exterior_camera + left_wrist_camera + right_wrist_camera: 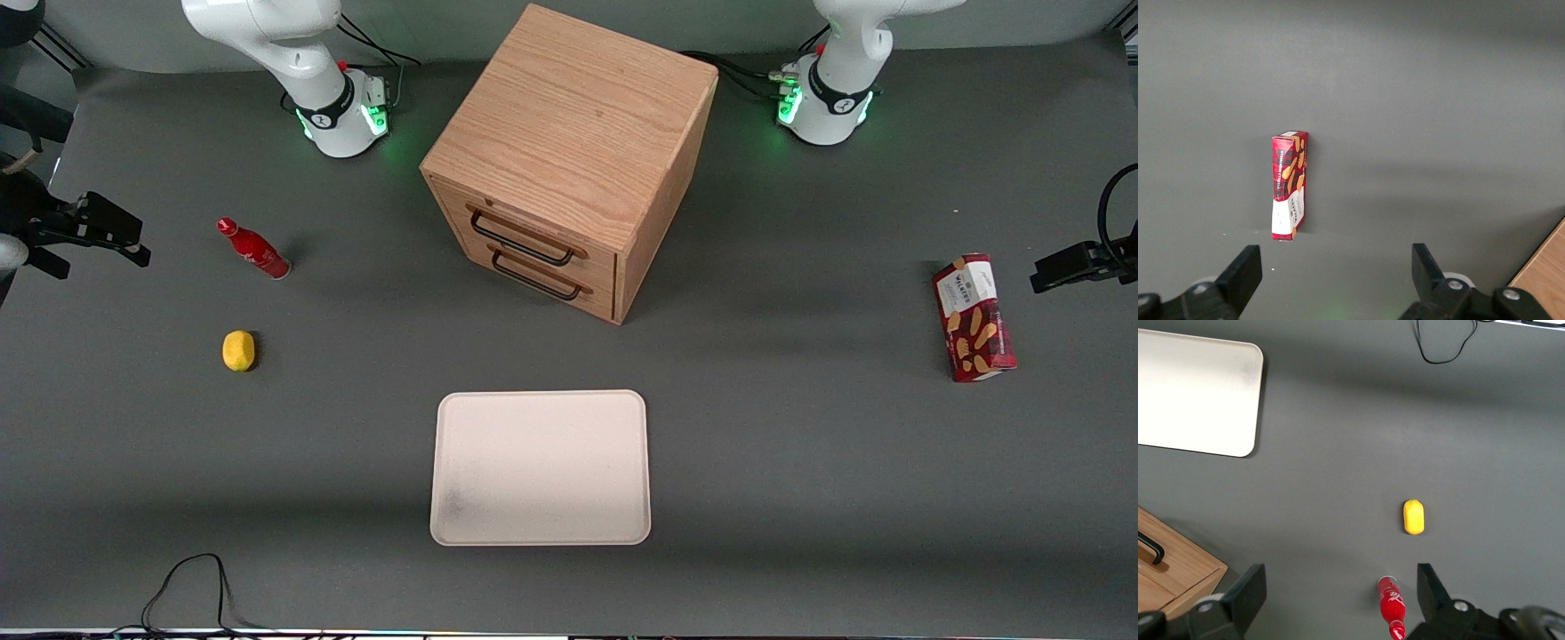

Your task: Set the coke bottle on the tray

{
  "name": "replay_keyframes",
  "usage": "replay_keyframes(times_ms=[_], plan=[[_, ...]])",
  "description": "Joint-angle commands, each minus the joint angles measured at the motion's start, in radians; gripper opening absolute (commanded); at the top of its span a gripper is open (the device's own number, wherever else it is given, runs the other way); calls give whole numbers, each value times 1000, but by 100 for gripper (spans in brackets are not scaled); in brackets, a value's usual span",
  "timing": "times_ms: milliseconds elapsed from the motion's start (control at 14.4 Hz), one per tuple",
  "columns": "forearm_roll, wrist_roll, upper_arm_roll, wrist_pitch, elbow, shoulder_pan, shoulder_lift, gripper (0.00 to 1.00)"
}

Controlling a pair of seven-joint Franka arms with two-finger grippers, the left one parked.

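Observation:
The coke bottle [253, 249], small and all red with white script, lies on the grey table toward the working arm's end. My gripper [93, 244] hangs open above the table beside it, farther out toward that end. In the right wrist view the coke bottle [1391, 607] shows below the open gripper [1340, 580], close to one finger [1431, 587] and touching neither. The cream tray [540, 467] lies flat and bare, nearer the front camera than the cabinet, with a dark smudge at one corner. Part of the tray [1198, 393] also shows in the right wrist view.
A yellow lemon [238, 350] lies nearer the front camera than the bottle, also seen as the lemon [1413, 517]. A wooden two-drawer cabinet [569, 160] stands mid-table. A red snack box [973, 317] lies toward the parked arm's end. A black cable [187, 587] loops at the front edge.

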Motion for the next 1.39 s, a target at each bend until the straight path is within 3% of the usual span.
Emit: replay_keyframes(times_ms=[0,834,973,1321], plan=[[7,-26,-1,-21,1,-5,-3,100],[4,-28,-4,-70,-10,-13,-18,100],[4,-38,-36,-96,-11,-14,-25,100],[-36,-60,-54,-84,-167,-45,-167,100]])
